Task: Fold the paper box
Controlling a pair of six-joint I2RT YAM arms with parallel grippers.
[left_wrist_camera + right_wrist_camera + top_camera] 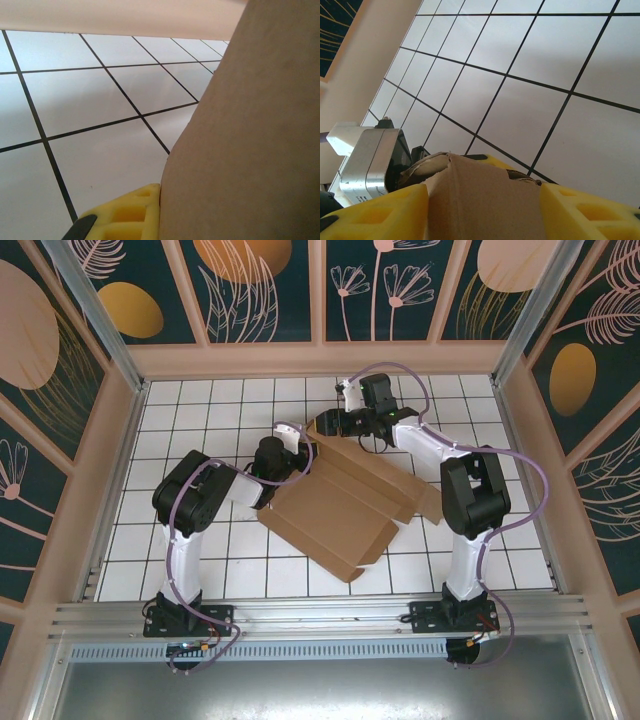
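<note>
Top external view: one paper box (340, 505) lies unfolded at centre frame on the white tiled table (180, 410), between two grippers. Right gripper (335, 425), at its upper edge, clamps a flap between two yellow fingers (380, 215). Left gripper (292, 445) meets its left edge; its grip can't be judged.

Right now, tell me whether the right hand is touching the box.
Touching. In the right wrist view, the right hand grips the box between yellow fingers.
</note>
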